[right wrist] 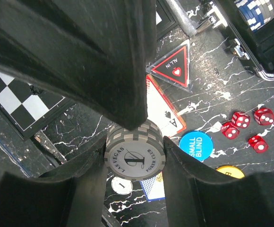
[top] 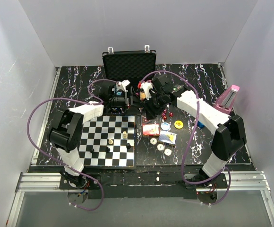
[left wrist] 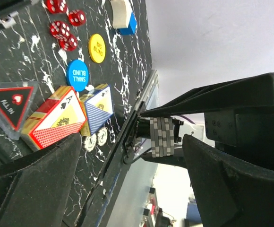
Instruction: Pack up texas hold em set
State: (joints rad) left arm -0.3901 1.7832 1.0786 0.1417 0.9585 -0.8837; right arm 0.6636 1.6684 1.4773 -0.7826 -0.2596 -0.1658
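The black briefcase (top: 127, 64) stands open at the back, with chip rows (right wrist: 260, 14) in its tray. In front of it my right gripper (right wrist: 135, 156) is shut on a short stack of grey chips (right wrist: 135, 152), held above the table. My left gripper (left wrist: 132, 156) faces it, open wide, with that stack (left wrist: 161, 137) just ahead of its fingertips. One left finger (right wrist: 127, 71) nearly reaches the stack's rim. On the marble lie a red card deck (left wrist: 56, 118), a blue deck (left wrist: 98, 111), red dice (left wrist: 64, 28), blue (left wrist: 77, 74) and yellow (left wrist: 96, 48) buttons, and an all-in triangle (left wrist: 9, 101).
A chessboard (top: 108, 142) with a few pieces fills the near left. The pink metronome (top: 229, 99) stands at the right wall. Loose white chips (top: 160, 146) lie by the board's right edge. Purple cables loop over both arms.
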